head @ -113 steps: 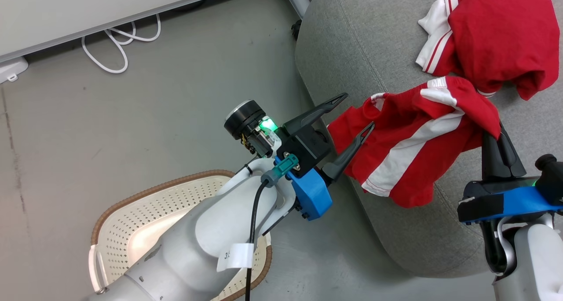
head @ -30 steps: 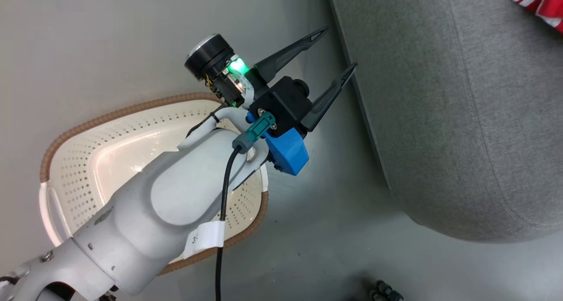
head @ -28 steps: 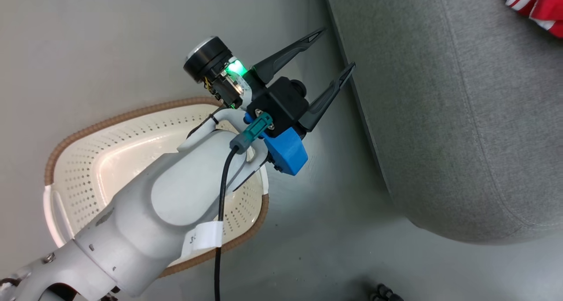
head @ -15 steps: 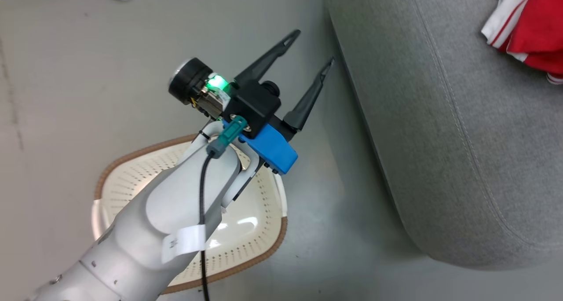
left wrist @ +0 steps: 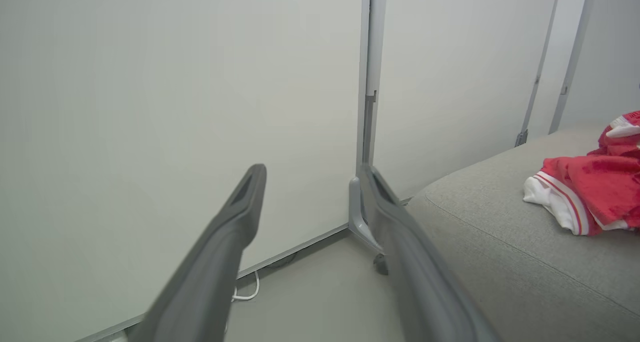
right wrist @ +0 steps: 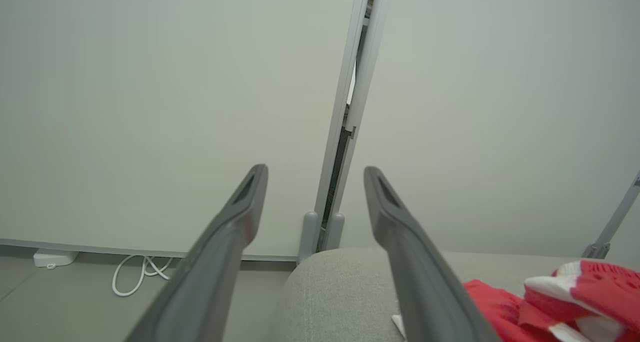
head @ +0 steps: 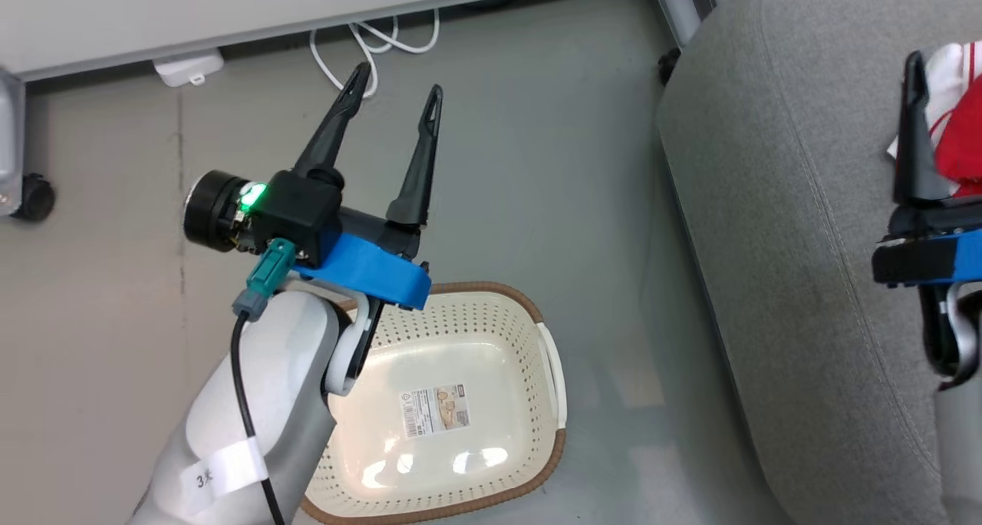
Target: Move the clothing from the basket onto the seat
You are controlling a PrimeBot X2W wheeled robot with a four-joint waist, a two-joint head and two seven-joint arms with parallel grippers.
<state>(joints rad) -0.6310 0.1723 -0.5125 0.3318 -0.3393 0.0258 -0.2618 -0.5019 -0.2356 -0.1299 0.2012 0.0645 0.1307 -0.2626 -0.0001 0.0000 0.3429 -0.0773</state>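
The cream basket (head: 491,288) with a brown rim stands on the floor, holding nothing but a label sticker. Above its far left corner my left gripper (head: 396,87) is open, its fingers pointing at the wall; its wrist view shows the same open gripper (left wrist: 312,169). The red and white clothing (head: 963,126) lies on the grey seat (head: 767,203). It also shows as clothing (left wrist: 590,192) on the seat (left wrist: 500,242) and as clothing (right wrist: 575,302). My right gripper (right wrist: 315,172) is open above the seat (right wrist: 340,287), just left of the clothing.
A pale wall panel runs along the far side. A white cable (head: 368,37) and a white power strip (head: 188,66) lie at its foot. A caster wheel (head: 34,196) sits at the left edge. Grey floor separates basket and seat.
The head view has shifted. My left gripper has swung away from the seat's edge and now points at the wall. The right gripper has come back into view beside the clothing.
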